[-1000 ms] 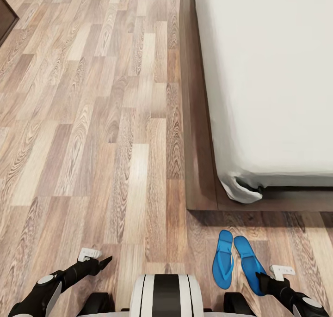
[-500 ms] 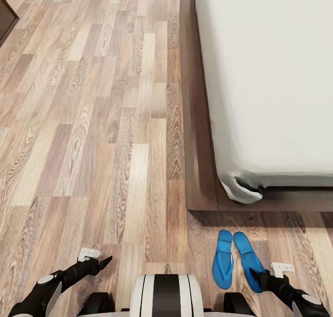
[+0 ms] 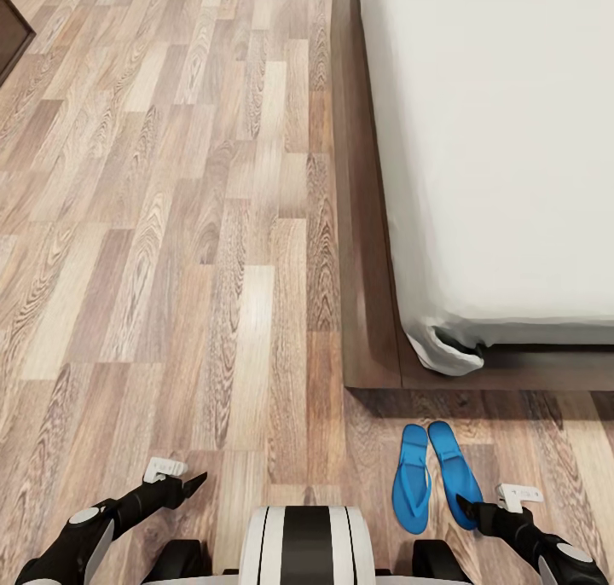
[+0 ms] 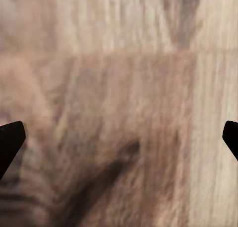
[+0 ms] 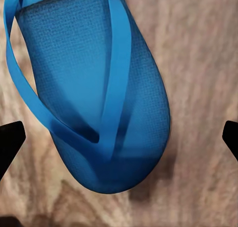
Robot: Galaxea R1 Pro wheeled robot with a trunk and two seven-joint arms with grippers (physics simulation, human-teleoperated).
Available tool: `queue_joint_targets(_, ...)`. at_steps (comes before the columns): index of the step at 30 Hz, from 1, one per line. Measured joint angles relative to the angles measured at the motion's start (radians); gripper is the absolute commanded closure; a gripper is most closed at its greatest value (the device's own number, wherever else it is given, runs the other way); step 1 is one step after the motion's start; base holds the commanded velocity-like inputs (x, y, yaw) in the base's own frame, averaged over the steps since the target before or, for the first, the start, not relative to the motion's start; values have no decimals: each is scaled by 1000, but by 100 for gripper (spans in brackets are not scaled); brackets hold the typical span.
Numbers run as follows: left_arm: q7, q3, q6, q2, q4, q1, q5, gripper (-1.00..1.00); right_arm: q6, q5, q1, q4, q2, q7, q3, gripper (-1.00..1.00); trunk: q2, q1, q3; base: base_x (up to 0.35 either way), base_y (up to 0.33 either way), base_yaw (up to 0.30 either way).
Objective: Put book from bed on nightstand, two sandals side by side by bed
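Two blue sandals point(image 3: 433, 476) side by side on floor point(image 3: 170, 269) near bed point(image 3: 503, 141) corner. My right gripper point(image 3: 465, 508) spread wide over right sandal point(image 5: 94, 98); left gripper point(image 3: 194, 481) spread, nothing held.

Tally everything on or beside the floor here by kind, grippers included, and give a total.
Blue sandals: 2, the left one and the right one, lying side by side on the floor
Bed: 1
Grippers: 2, left gripper and right gripper, both open
Total: 5
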Motion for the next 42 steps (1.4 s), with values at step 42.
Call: queue_joint_targets(42, 0, -1, 0, 0, 0, 0, 0, -100, -2, 0, 0, 0, 0, 0, 0, -100, 0, 0, 0, -101, 0, 0)
